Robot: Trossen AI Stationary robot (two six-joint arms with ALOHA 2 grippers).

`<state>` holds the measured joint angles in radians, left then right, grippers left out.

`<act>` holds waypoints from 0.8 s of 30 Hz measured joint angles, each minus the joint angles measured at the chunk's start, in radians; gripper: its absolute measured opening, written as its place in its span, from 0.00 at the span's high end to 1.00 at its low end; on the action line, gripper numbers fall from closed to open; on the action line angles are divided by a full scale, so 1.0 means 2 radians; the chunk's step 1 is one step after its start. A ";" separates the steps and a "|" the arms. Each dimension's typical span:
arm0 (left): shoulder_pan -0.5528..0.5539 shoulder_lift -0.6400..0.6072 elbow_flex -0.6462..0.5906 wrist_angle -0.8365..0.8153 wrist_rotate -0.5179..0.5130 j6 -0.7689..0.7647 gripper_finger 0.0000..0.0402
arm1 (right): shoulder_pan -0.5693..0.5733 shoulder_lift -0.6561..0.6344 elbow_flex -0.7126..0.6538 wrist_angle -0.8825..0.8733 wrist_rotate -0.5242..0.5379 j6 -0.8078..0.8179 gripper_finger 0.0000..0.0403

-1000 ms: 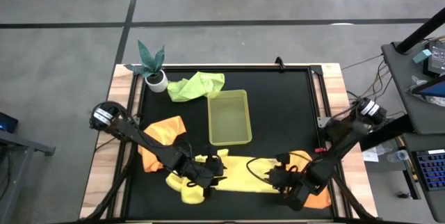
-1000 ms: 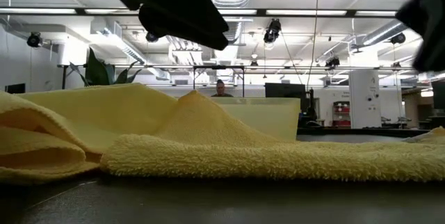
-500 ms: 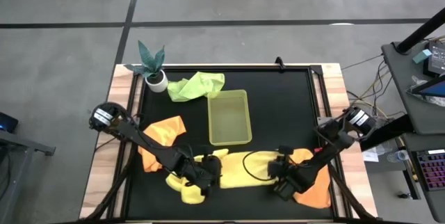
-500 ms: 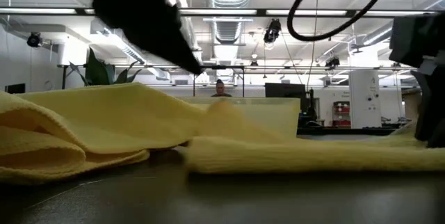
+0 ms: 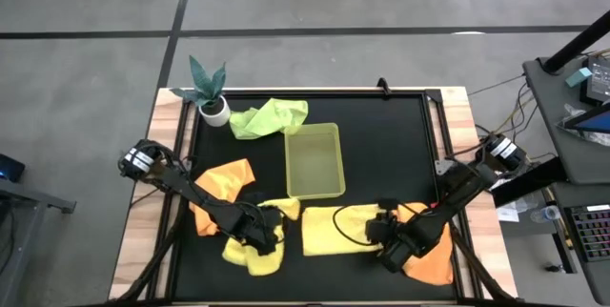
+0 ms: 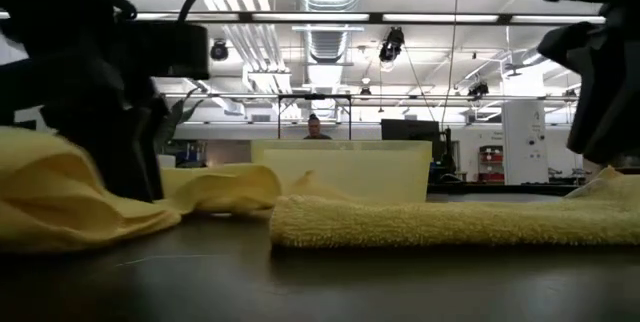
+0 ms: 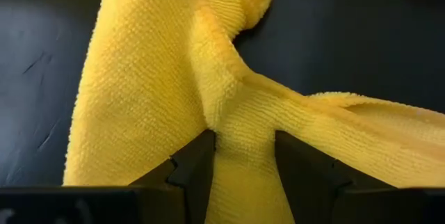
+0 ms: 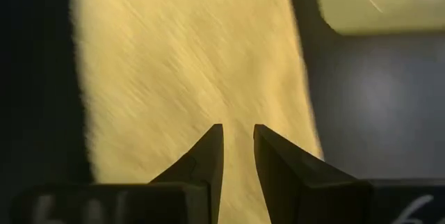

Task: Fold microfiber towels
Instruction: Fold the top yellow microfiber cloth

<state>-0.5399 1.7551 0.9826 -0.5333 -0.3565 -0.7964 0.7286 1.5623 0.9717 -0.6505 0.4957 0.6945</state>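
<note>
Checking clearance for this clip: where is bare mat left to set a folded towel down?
Bare mat lies right of the tray, up to the table's right rail. The near strip is crowded: left gripper clamping a yellow towel, flat yellow towel, right gripper, orange towels.

Your left gripper (image 7: 243, 158) is pinching a bunched ridge of the yellow microfiber towel (image 7: 160, 78) between both dark fingers (image 7: 195, 172). The cloth fans out from the pinch across the black table surface (image 7: 361, 36), creased and twisted.
</note>
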 joint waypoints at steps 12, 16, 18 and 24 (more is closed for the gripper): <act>0.000 -0.054 -0.001 -0.053 0.002 0.013 0.65 | -0.084 0.056 -0.014 0.243 -0.002 -0.121 0.82; -0.001 -0.074 -0.001 -0.051 -0.011 0.025 0.65 | -0.099 0.073 -0.006 0.256 -0.008 -0.126 0.82; -0.001 -0.084 -0.001 -0.049 -0.020 0.026 0.65 | -0.103 0.083 -0.003 0.259 -0.016 -0.126 0.82; -0.003 -0.098 -0.001 -0.018 -0.036 0.052 0.65 | -0.105 0.126 0.015 0.297 -0.017 -0.126 0.82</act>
<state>-0.5453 1.5591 0.9813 -0.5687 -0.4294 -0.6932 0.5190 1.8152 1.0012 -0.0555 0.4614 0.4435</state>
